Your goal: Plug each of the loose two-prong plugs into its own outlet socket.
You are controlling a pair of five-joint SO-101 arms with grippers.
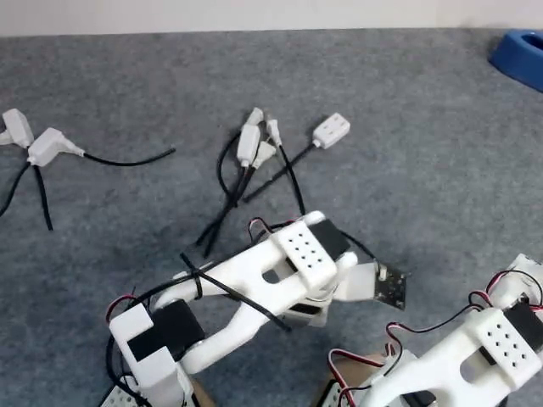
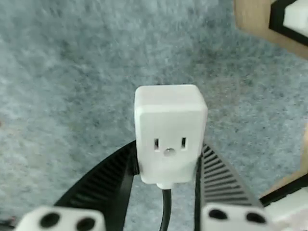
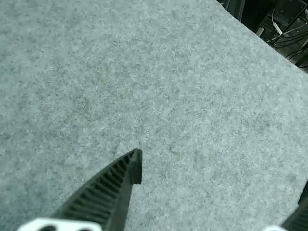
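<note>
Socket (image 2: 169, 120) in left gripper (image 2: 168, 149); plugs (image 1: 254, 140) bunched ctr; blue obj (image 1: 522, 55) far corner.

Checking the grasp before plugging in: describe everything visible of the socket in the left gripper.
The socket is a white, smooth plastic-looking block with rounded edges. Its face shows two vertical slots and a round hole between them, all empty. A black cord leaves the end toward the wrist. Ribbed black fingers of the left gripper clamp its sides, above grey carpet.
</note>
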